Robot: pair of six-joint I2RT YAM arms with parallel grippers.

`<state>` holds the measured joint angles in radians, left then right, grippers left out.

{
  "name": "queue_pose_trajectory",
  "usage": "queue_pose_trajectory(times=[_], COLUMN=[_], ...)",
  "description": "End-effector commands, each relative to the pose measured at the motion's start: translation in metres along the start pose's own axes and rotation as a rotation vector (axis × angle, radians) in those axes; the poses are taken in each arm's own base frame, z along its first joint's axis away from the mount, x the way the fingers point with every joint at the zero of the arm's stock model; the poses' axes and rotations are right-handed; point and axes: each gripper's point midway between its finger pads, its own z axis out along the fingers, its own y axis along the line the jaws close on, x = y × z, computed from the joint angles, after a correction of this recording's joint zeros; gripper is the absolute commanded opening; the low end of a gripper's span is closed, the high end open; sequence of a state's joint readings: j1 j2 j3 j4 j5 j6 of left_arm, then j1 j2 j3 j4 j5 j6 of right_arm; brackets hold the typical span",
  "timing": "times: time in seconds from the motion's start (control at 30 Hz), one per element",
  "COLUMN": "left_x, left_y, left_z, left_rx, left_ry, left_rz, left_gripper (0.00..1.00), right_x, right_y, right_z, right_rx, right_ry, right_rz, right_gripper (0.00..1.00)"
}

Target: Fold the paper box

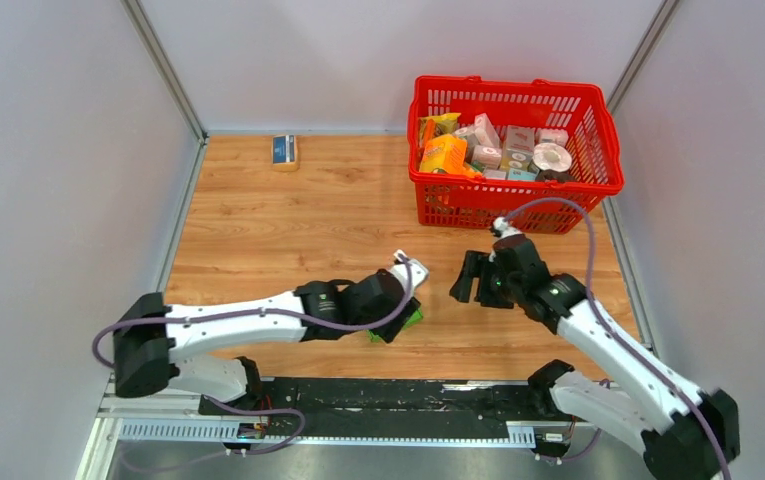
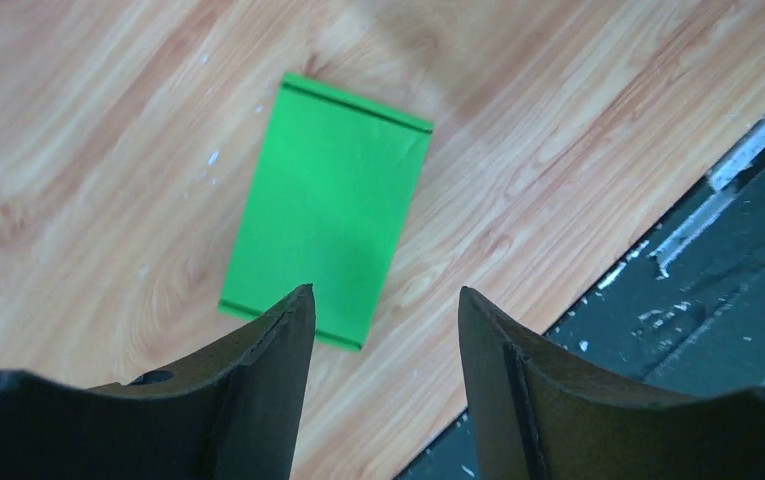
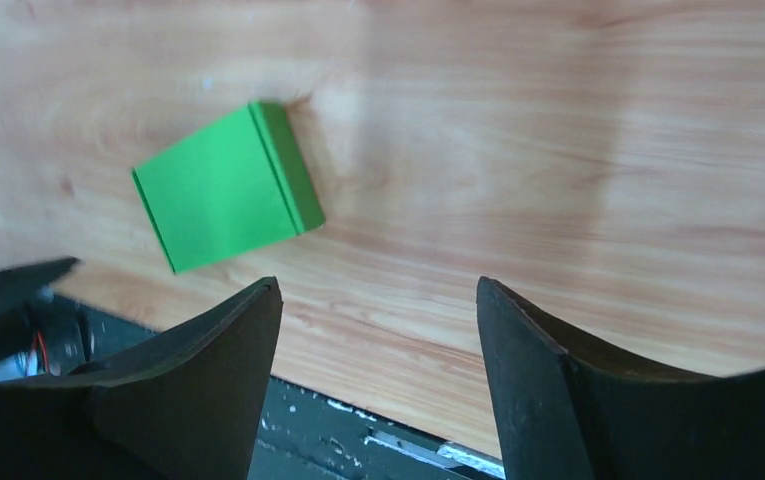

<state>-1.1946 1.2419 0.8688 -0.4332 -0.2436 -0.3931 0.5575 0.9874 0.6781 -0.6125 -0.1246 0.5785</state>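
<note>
Cardboard in bright green, the paper box point(image 2: 328, 205) lies flat on the wooden table point(image 1: 298, 210), close to the near edge and just short of the black rail point(image 1: 388, 392). 2 creases are seen across it, 1 near each short end. In the right wrist view 1 end strip is seen to be a standing side wall. The box is closed, so the folding is judged to be already done, with the approach for a grasp in hand.

The left gripper point(image 2: 383, 300) is held directly over the box and tilted down, its jaws part open with nothing between them. Contact with the card cannot be confirmed. The left arm is stretched low across the table from its base. The right gripper point(image 3: 378, 290) is held to the right of the box, apart from it, jaws wide and likewise empty, with the forearm angled inward and the wrist pointed down.

For the next move, the closed box would need to be grasped by the left fingers, with the right kept clear. A closed box is likely to slide on smooth wood, so a low entry at the edge is called for. A red basket point(image 1: 516, 85) of packages and a small blue box point(image 1: 284, 150) stand well away at the far side.
</note>
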Motion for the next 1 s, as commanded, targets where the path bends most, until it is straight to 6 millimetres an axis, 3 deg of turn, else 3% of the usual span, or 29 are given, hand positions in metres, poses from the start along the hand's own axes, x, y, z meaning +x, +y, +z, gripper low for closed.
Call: queue_pose_trajectory(times=[0.0,0.03,0.2,0.37,0.5,0.6,0.73,0.77,0.83,0.87,0.97], left_x=[-0.005,-0.004,0.006,0.018,0.026,0.038,0.057,0.065,0.075,0.082,0.098], left_y=[0.004,0.002,-0.005,-0.008,0.007,0.025,0.062,0.081,0.099,0.120,0.152], left_z=[0.025,0.030,0.060,0.080,0.082,0.081,0.074,0.068,0.061,0.053,0.033], left_rx=[-0.133,-0.142,-0.220,-0.260,-0.350,-0.375,-0.452,-0.487,-0.543,-0.592,-0.707], left_ry=[0.067,0.085,0.177,0.240,0.267,0.307,0.352,0.376,0.392,0.407,0.432], left_rz=[0.251,0.265,0.335,0.376,0.366,0.282,0.129,0.076,-0.029,-0.097,-0.242], left_gripper=[0.59,0.57,0.57,0.59,0.57,0.51,0.43,0.41,0.36,0.35,0.39], right_x=[-0.049,-0.055,-0.065,-0.066,-0.065,-0.064,-0.065,-0.064,-0.065,-0.065,-0.066], right_y=[-0.033,-0.037,-0.042,-0.025,-0.017,-0.013,-0.012,-0.012,-0.011,-0.011,-0.009], right_z=[-0.070,-0.091,-0.134,-0.130,-0.118,-0.112,-0.109,-0.108,-0.107,-0.106,-0.103], right_rx=[0.200,0.195,0.166,0.094,0.057,0.037,0.029,0.031,0.028,0.028,0.020], right_ry=[-0.342,-0.431,-0.609,-0.574,-0.542,-0.531,-0.529,-0.525,-0.526,-0.524,-0.516], right_rz=[0.108,0.124,0.133,0.094,0.073,0.069,0.057,0.055,0.047,0.045,0.038], right_gripper=[0.75,0.75,0.77,0.77,0.77,0.77,0.77,0.78,0.78,0.78,0.78])
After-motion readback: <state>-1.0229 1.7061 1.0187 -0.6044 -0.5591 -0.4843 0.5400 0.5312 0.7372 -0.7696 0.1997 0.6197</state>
